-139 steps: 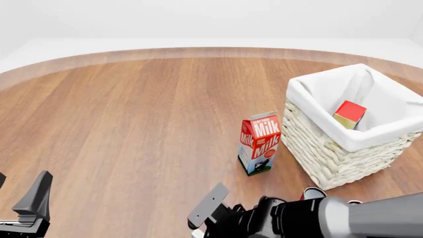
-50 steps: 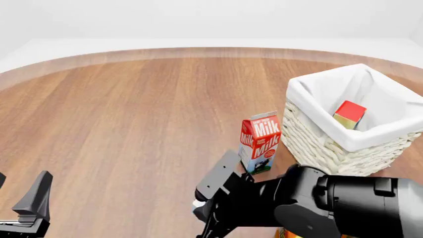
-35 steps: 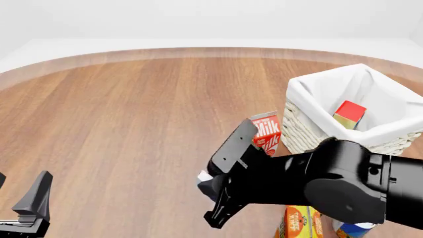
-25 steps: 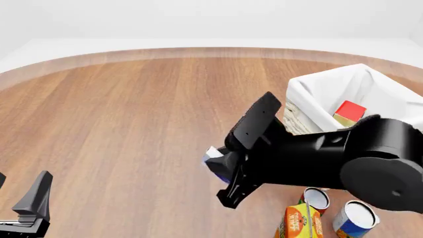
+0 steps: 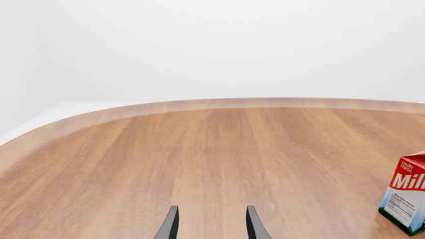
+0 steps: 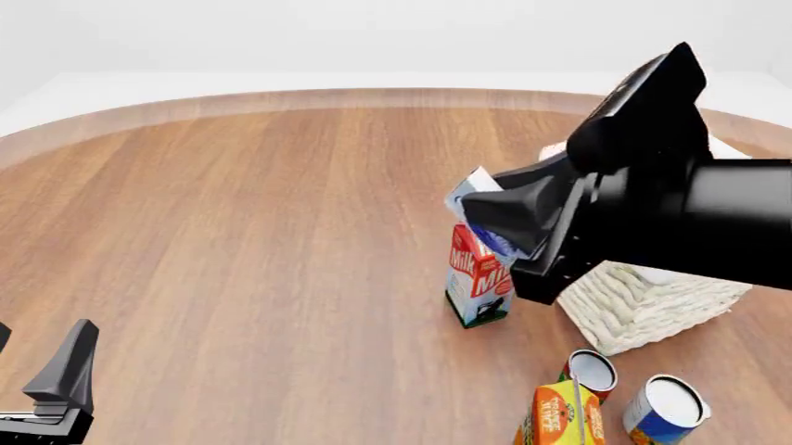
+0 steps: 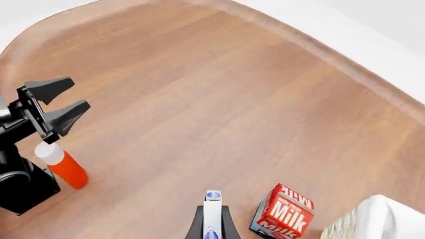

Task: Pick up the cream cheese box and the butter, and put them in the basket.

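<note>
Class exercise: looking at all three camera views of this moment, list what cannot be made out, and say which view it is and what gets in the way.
- The basket, front view: the right arm covers its inside, so what it holds is unseen.
- The cream cheese box, front view: partly hidden by the right claw.
- The milk carton, left wrist view: cut off by the frame edge.
- The left claw, front view: partly cropped.

A red milk carton (image 6: pixel 478 287) stands upright on the wooden bench (image 6: pixel 248 232). Nearer the front edge, two white-topped cans (image 6: pixel 592 373) (image 6: pixel 666 408) sit beside an orange carton (image 6: pixel 559 417). A red bottle (image 7: pixel 63 167) stands well apart.
</note>
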Robot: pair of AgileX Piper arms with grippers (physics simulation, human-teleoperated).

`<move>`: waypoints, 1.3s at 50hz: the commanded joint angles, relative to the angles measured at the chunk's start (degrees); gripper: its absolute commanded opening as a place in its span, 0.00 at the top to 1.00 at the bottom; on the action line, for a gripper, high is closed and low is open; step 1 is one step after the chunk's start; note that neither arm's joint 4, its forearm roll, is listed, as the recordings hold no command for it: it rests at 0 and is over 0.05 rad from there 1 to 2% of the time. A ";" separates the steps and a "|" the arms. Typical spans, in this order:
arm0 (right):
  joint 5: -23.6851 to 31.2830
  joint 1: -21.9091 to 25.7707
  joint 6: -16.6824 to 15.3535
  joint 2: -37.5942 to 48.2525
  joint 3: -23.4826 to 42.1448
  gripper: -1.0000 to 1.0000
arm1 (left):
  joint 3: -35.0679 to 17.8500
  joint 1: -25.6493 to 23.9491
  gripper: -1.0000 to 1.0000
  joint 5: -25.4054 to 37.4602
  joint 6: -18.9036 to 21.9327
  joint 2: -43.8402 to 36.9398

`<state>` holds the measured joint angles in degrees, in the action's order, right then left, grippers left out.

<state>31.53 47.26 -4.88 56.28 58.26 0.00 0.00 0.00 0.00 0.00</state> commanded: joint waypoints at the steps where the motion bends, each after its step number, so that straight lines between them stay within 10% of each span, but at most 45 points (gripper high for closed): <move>1: 2.70 -3.37 -0.60 -5.13 3.52 1.00 | 0.00 0.00 0.00 0.00 0.00 0.00; 65: -3.55 -33.45 6.87 -11.26 4.13 1.00 | 0.00 0.00 0.00 0.00 0.00 0.00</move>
<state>30.15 17.47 0.61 44.39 62.85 0.00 0.00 0.00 0.00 0.00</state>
